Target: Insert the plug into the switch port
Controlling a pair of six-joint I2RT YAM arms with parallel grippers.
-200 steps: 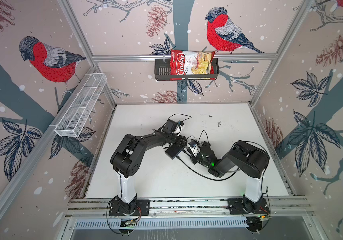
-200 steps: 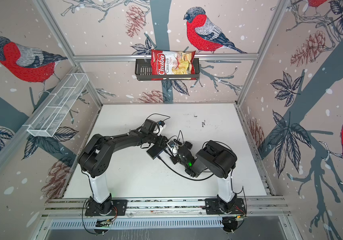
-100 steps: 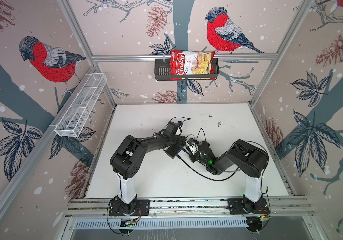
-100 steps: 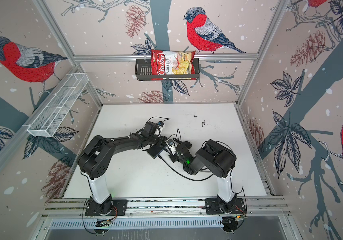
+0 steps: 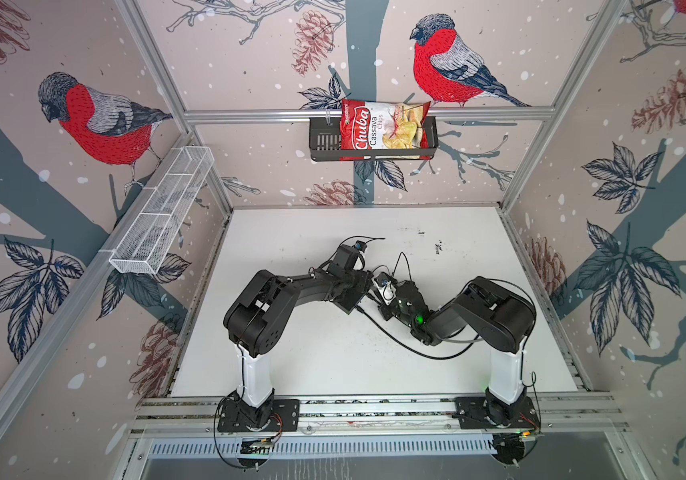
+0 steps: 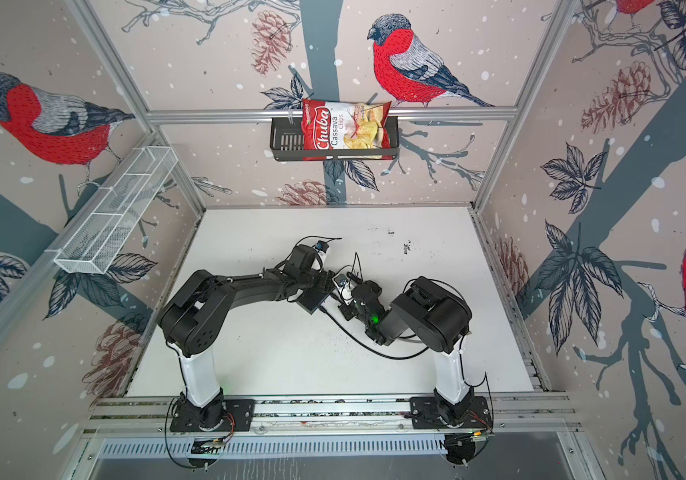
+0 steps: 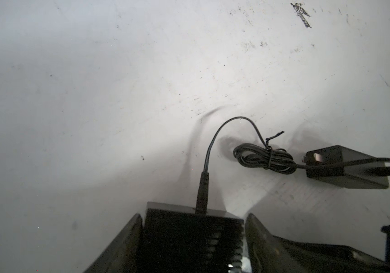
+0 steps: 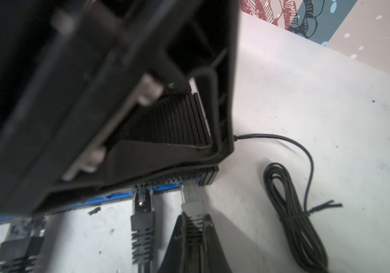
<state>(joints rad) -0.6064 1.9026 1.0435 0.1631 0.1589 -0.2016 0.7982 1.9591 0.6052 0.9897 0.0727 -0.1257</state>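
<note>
Two black robot arms meet at the middle of a white table (image 5: 324, 357). The left claw (image 7: 192, 216) straddles a flat, ribbed black switch box (image 7: 189, 238), its fingers pressed against the box's two sides. The right claw (image 8: 194, 221) is pinched tight on a network plug (image 8: 190, 204) — the plug's clear tip sits at the mouth of the switch port (image 8: 188, 187) on the box's blue-faced edge; how deep it sits cannot be told. Another plug (image 8: 142, 217) occupies the neighbouring port. A coiled cable (image 7: 266, 158) and a power adapter (image 7: 345, 167) lie near the box.
</note>
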